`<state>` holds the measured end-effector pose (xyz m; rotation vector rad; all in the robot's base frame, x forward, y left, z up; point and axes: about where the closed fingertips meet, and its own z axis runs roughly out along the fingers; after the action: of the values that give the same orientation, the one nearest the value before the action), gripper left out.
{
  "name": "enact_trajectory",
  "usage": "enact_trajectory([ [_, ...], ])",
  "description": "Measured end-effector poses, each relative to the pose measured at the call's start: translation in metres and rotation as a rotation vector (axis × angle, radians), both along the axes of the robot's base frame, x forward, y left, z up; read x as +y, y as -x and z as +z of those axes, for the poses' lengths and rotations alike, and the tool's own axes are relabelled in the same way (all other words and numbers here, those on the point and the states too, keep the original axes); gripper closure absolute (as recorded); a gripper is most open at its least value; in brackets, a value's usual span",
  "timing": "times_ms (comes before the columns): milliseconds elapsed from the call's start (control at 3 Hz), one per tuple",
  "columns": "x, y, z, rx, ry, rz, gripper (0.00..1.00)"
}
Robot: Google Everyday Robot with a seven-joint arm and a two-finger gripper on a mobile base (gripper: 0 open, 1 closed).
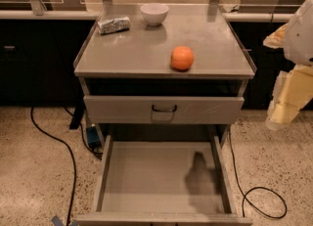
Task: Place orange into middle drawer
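Observation:
The orange (182, 57) sits on the grey cabinet top (137, 49), right of centre and near the front edge. The middle drawer (146, 181) is pulled out below, a wide grey tray with low side walls and nothing in it; a dark shadow lies on the right of its bottom. My gripper (280, 114) hangs at the far right of the view, beside the cabinet's right edge. It is higher than the cabinet top, well to the right of the orange, and holds nothing that I can see.
A white bowl (154, 13) stands at the back of the cabinet top, a crumpled silver packet (113, 24) at the back left. A shut drawer front with a dark loop handle (164, 108) is above the open drawer. Black cables (63, 146) run over the floor on both sides.

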<state>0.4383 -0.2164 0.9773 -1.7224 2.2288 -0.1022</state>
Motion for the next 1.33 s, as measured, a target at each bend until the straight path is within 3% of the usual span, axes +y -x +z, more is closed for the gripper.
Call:
enact_trajectory([
  [667, 0.0, -0.007, 0.001, -0.003, -0.011, 0.022, 0.0],
  [1333, 0.013, -0.087, 0.002, -0.042, -0.008, 0.153, 0.0],
])
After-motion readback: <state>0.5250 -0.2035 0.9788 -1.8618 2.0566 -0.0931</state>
